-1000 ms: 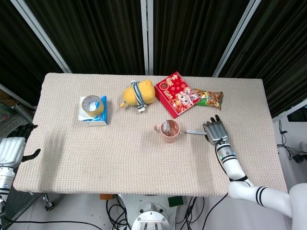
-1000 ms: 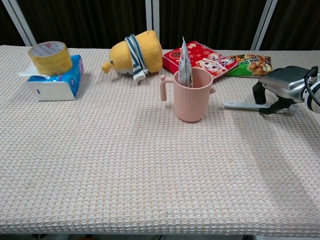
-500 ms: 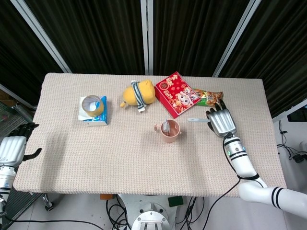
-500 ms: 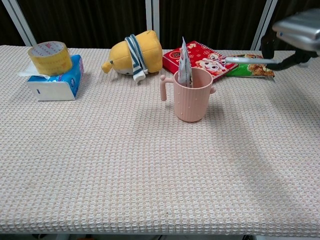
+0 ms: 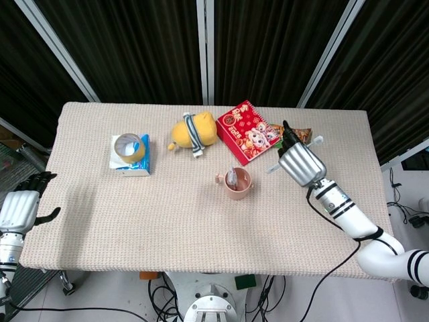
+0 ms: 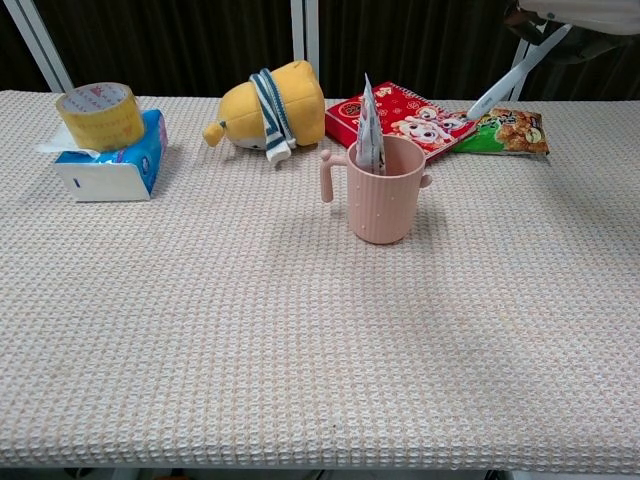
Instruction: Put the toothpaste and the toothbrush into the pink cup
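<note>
Bright, even overhead light; soft faint shadows on the table (image 5: 201, 221); both views sharp

Pink cup (image 6: 384, 203); yellow plush (image 6: 266, 107); white toothbrush (image 6: 514, 74).

Near the middle of the frame the pink cup (image 6: 384, 193) stood upright on the woven table cover (image 6: 300, 340), with the toothpaste (image 6: 368, 128) sticking up out of it. At the upper right edge the right hand (image 6: 575, 17), mostly cut off, held the white toothbrush (image 6: 515, 75) slanting down to the left above the green snack packet (image 6: 508, 132). Upper left, a tape roll (image 6: 100, 115) sat on a blue tissue pack (image 6: 115, 160); a yellow plush toy (image 6: 268, 106) and a red booklet (image 6: 400, 114) lay behind the cup.
</note>
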Controlling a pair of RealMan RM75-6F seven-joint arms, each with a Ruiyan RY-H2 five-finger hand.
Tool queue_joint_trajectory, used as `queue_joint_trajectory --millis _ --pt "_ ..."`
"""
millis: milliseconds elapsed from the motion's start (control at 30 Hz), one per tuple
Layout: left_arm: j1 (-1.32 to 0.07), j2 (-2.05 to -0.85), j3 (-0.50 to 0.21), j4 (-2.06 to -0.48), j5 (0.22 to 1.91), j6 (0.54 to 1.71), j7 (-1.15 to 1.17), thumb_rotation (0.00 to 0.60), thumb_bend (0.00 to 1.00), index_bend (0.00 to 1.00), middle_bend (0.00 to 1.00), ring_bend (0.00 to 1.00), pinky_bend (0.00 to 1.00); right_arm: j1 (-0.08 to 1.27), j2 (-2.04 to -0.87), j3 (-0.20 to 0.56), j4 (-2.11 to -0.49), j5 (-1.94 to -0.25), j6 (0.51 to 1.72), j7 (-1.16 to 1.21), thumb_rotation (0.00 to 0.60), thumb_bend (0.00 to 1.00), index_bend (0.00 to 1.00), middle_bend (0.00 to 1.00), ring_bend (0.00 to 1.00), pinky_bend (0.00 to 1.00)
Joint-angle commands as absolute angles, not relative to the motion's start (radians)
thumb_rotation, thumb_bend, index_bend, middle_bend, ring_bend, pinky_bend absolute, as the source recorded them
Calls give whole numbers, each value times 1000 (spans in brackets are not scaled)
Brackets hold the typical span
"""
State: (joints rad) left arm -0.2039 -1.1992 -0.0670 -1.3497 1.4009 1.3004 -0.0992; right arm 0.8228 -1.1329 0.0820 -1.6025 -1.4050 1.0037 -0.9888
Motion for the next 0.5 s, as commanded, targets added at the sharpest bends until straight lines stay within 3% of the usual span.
queue_joint_trajectory --millis 33,167,500 --pt "-203 -1199 -67 -1349 1401 1302 -101 600 202 168 130 121 254 864 -1117 64 -1594 -1475 962 -1011 600 781 634 468 198 55" --pt "-201 -1199 -66 -1346 1402 1305 -107 600 202 169 130 121 254 897 -1132 62 -1570 -1561 953 -1013 600 778 634 470 198 1" --pt "-195 -1202 -65 -1327 1403 1310 -131 600 202 169 130 121 253 936 -1183 67 -1501 -1675 944 -1007 600 750 643 481 180 0"
